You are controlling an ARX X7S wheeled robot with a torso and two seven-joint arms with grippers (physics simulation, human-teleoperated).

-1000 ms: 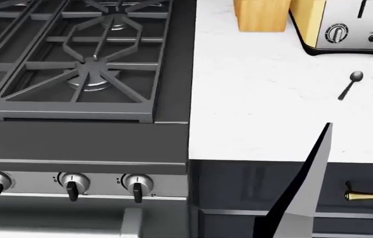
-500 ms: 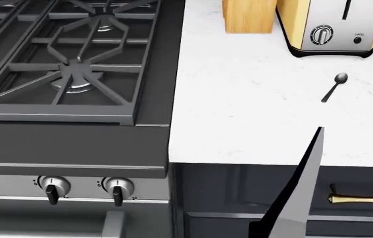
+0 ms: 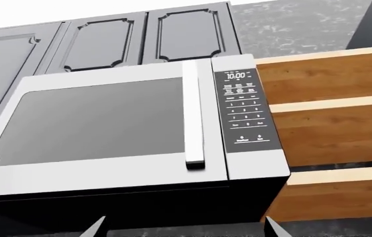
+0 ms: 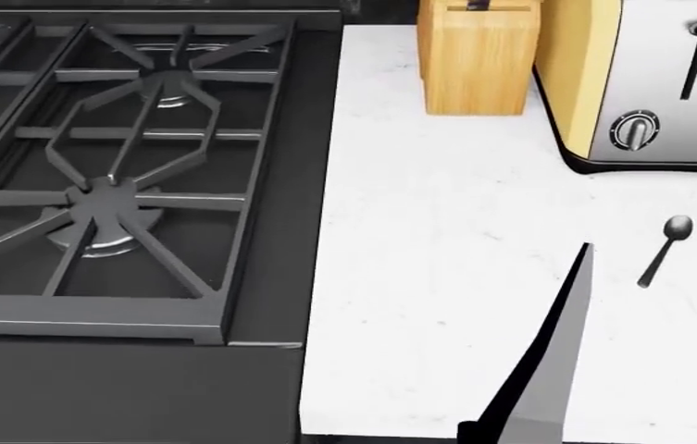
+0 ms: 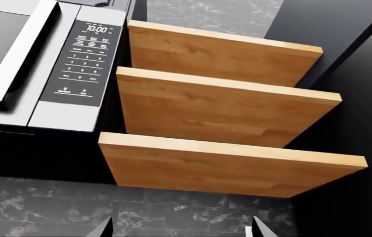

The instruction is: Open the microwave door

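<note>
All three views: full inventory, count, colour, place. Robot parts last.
microwave: 1, silver and black, door shut, mounted under dark cabinets
door handle: 1, silver, vertical, beside the keypad
cabinets: dark, above the microwave
shelves: 3, wood, beside the microwave
stove: 1, black grates, head view left
countertop: 1, white, right of the stove
knife block: 1, wood, counter rear
toaster: 1, yellow and silver, counter rear right
spoon: 1, dark, in front of the toaster
left gripper: fingertips only, apart
right gripper: fingertips only, apart
</note>
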